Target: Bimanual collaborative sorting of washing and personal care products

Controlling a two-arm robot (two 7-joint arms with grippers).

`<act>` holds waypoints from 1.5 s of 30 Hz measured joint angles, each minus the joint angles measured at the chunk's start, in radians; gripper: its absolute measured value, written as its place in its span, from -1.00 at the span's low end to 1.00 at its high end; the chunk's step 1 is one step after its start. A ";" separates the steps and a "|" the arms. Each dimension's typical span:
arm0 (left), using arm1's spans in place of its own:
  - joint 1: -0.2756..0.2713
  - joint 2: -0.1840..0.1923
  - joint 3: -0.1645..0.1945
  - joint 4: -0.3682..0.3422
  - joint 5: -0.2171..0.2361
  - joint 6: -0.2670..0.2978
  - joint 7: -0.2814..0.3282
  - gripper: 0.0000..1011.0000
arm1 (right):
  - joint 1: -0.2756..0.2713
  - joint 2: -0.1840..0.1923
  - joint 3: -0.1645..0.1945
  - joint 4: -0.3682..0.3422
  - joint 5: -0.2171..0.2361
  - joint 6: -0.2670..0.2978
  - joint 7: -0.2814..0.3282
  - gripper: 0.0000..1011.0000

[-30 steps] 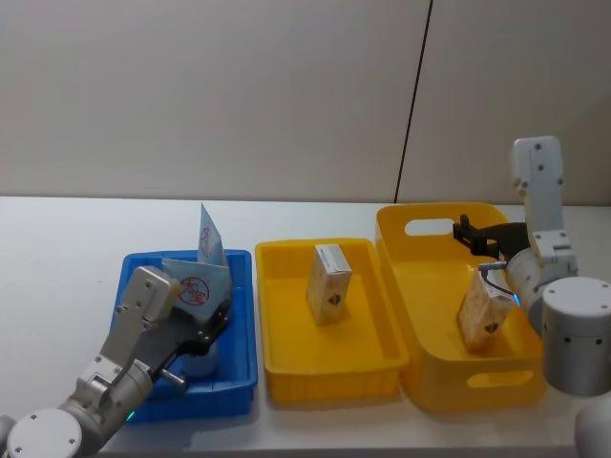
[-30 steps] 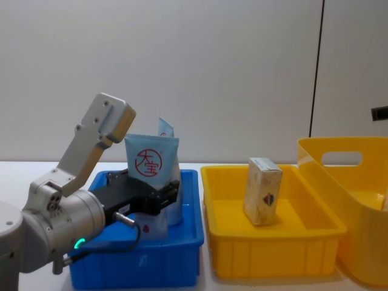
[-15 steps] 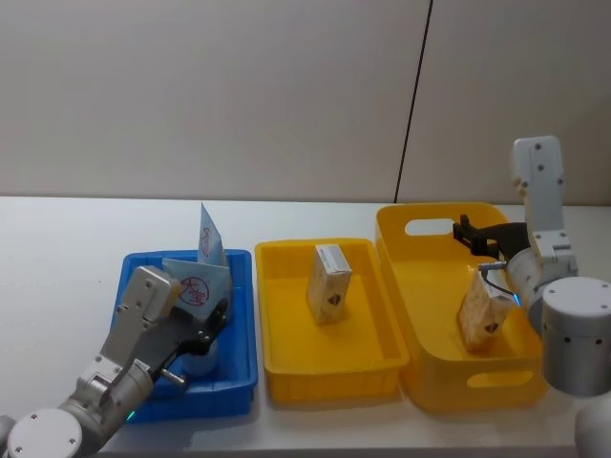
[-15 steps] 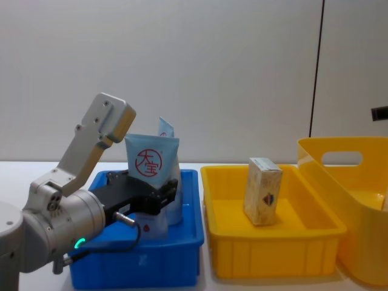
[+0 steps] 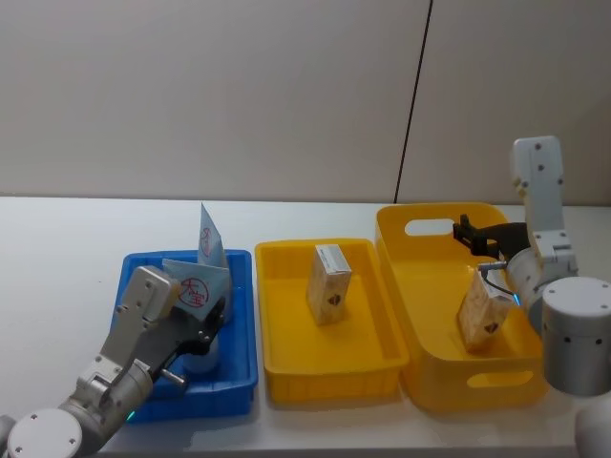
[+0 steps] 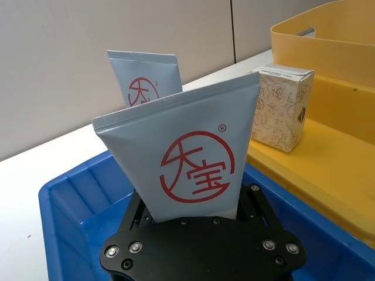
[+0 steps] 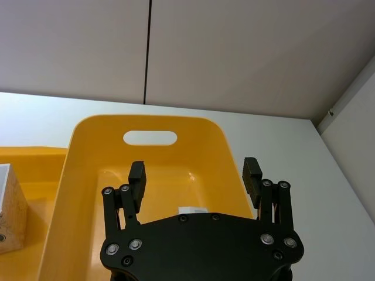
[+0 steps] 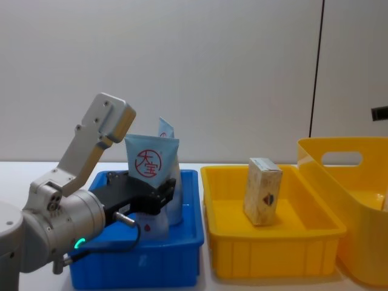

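The left hand (image 8: 168, 189) grips a light-blue soft pouch with a red circle logo (image 6: 187, 158) upright in the blue plastic bin (image 5: 239, 382), with a slim blue-white tube (image 6: 143, 76) just behind. The right hand (image 7: 194, 172), spread wide, hovers over the yellow plastic basket (image 5: 477, 382), with a beige cardboard carton (image 5: 484, 318) below it.

The head camera looks down and forward over the white counter (image 5: 57, 248), the chest camera low across it — both sharing the blue plastic bin (image 5: 224, 401) and shallow yellow plastic tray (image 5: 325, 382) — while each wrist camera peers closely past its own jaws.
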 joint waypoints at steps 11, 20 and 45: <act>0.000 0.000 0.000 0.000 0.000 0.000 0.000 -0.24 | 0.000 0.000 0.000 0.000 0.000 0.000 0.000 0.98; 0.000 0.000 0.000 0.000 0.000 0.000 0.000 -0.28 | 0.000 0.000 0.000 0.000 0.000 0.000 0.000 0.98; 0.020 0.050 -0.015 -0.195 0.019 0.101 -0.025 -0.28 | 0.000 0.000 0.000 0.000 0.000 0.000 0.000 0.98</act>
